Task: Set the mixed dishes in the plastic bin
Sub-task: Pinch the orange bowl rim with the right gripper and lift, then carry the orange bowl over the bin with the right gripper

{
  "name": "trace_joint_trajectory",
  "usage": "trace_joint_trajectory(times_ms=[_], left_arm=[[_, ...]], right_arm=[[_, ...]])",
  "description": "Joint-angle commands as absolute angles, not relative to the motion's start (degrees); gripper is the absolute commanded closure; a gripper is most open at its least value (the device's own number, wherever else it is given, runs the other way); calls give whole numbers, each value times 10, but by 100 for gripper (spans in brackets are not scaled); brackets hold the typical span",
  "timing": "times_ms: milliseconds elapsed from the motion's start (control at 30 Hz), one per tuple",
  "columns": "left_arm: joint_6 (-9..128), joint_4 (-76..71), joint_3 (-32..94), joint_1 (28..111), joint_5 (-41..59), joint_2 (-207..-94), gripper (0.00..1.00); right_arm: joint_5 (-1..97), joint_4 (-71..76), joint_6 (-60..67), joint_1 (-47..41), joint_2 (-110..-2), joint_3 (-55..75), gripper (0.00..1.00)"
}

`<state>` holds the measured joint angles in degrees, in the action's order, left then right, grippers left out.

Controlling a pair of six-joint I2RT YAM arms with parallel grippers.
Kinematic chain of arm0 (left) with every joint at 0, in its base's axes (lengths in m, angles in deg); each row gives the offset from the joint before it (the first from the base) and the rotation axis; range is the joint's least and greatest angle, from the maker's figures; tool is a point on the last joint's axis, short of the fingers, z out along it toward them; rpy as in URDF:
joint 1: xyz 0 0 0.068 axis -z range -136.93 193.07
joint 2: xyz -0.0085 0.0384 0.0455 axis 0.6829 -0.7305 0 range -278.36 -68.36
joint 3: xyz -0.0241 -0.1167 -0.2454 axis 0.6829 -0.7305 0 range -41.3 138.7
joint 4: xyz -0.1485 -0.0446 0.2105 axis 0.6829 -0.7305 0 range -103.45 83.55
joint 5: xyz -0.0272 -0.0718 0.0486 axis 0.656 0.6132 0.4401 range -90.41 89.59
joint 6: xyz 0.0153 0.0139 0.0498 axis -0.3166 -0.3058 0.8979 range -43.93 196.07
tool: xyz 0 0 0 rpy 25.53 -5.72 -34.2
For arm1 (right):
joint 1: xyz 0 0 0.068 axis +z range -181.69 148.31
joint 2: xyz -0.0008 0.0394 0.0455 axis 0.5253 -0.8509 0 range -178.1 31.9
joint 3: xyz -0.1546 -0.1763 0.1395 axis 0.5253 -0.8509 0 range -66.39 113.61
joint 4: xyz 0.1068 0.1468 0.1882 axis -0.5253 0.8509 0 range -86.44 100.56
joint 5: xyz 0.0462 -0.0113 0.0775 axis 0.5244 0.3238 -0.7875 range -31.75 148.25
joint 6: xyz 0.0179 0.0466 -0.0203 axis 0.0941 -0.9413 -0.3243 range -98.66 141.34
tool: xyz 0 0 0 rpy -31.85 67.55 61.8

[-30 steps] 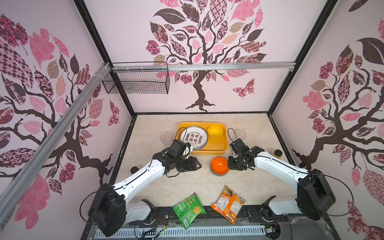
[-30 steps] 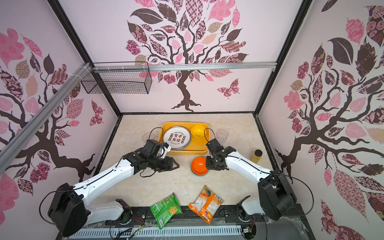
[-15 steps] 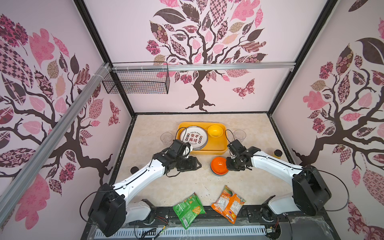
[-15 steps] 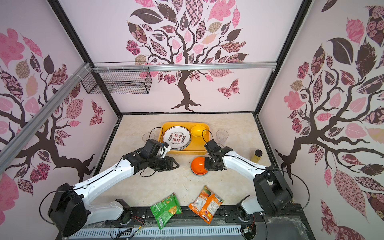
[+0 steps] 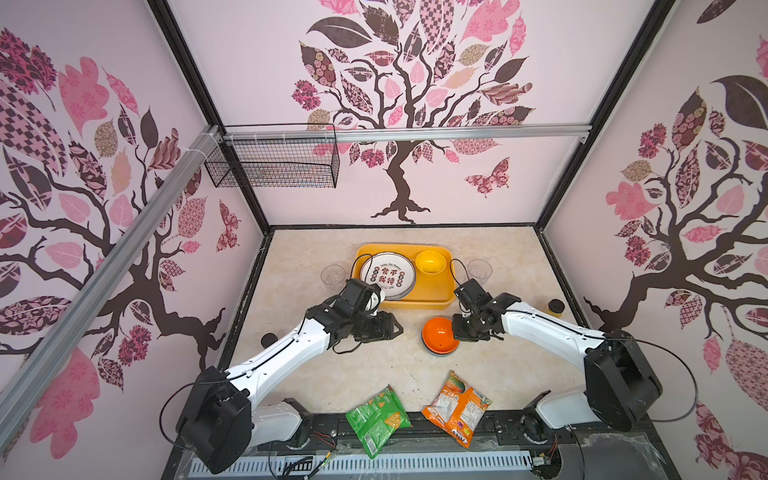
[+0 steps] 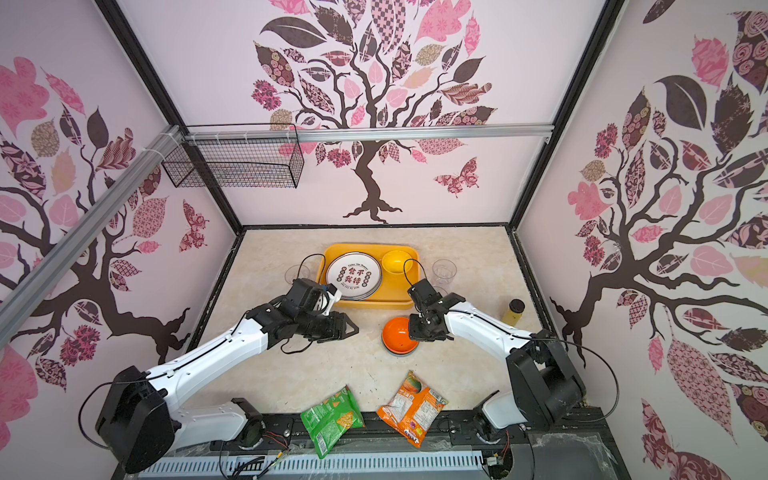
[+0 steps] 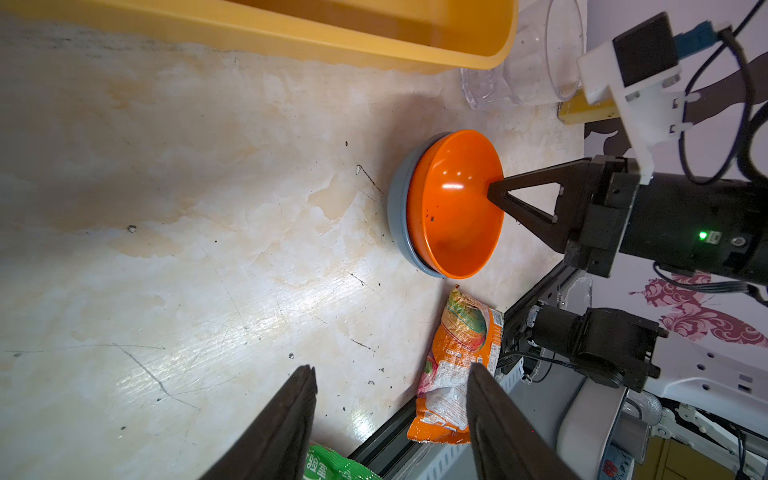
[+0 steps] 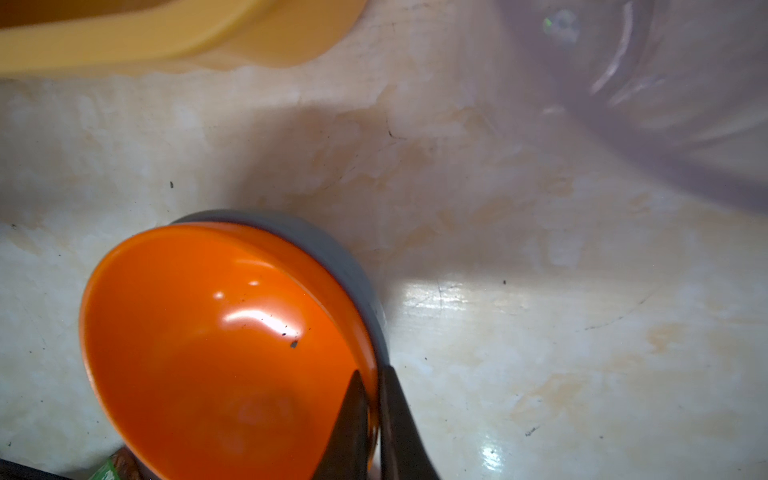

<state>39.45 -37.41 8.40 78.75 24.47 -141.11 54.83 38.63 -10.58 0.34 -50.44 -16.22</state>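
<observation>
Noted since a second ago: a closing of the right end effector (image 5: 458, 331) onto the rim of the orange bowl (image 5: 437, 333); no shift logged for the left end effector (image 5: 395, 326).

In both top views: found the orange bowl sitting askew in a grey-blue bowl (image 5: 441, 353) on the table (image 5: 353, 374), between the two end effectors. Found the plastic bin (image 5: 415, 304) just beyond both, holding plates (image 5: 388, 275) and a yellow bowl (image 5: 431, 261).

In the left wrist view: confirmed left fingers (image 7: 286, 419) apart, holding nothing, with the orange bowl (image 7: 453, 216) well ahead.

In the right wrist view: confirmed right fingers (image 8: 353, 419) pinched on the orange bowl's wall, one inside, one outside.
</observation>
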Motion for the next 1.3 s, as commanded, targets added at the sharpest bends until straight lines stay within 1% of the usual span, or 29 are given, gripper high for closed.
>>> trace_joint_trajectory(times_ms=[0, 133, 500, 900, 1267], left_arm=[[394, -363, 69, 790, 240, -1410, 39], [392, -363, 68, 790, 241, -1409, 39], [392, -360, 66, 789, 239, -1396, 39], [387, -363, 71, 789, 229, -1389, 39], [371, -373, 81, 778, 189, -1366, 39]], right_arm=[[559, 403, -103, 8, -513, -145, 92], [563, 407, -102, 8, -508, -141, 94], [573, 424, -100, 8, -487, -118, 98], [573, 449, -90, 9, -472, -82, 98], [570, 469, -69, 8, -489, -17, 99]])
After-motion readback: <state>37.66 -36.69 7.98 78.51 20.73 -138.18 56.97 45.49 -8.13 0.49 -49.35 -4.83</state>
